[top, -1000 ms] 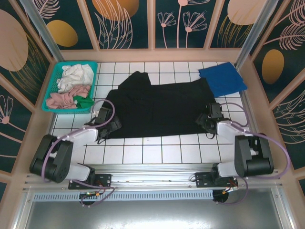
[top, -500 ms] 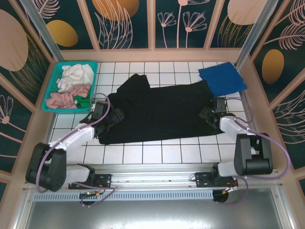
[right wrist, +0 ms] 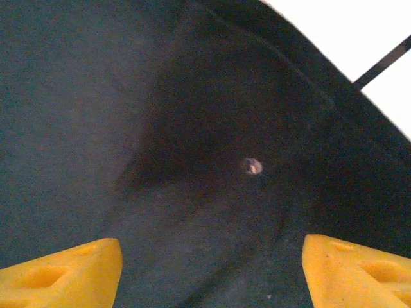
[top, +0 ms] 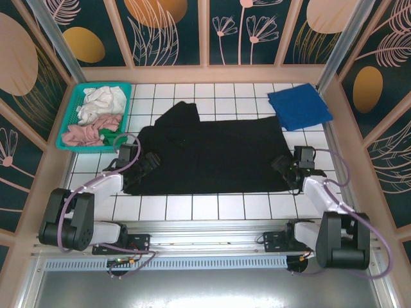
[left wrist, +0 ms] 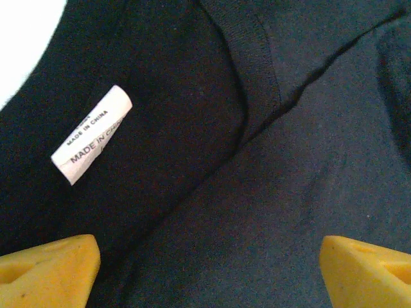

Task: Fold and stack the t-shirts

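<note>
- Large black cloth t-shirt [top: 212, 154] — matt, soft, a fine even knit with faint lint up close.
- Its black neckband [left wrist: 253, 70] — ribbed knit, coarser than the body cloth.
- Small white rectangular label [left wrist: 92, 134]: smooth woven tape with grey printed letters.
- Folded royal-blue cloth t-shirt [top: 299, 106]: matt, smooth.
- Teal mesh basket [top: 87, 147]: plastic with a slight sheen.
- White tiled table top [top: 205, 206]: smooth, glossy, dark grout lines.
- Wedge-shaped yellow fingers [left wrist: 48, 273] of the left gripper [left wrist: 205, 276] and right gripper [right wrist: 209, 269]: smooth plastic, dull finish.
- Silver rail [top: 205, 230]: brushed metal.
</note>
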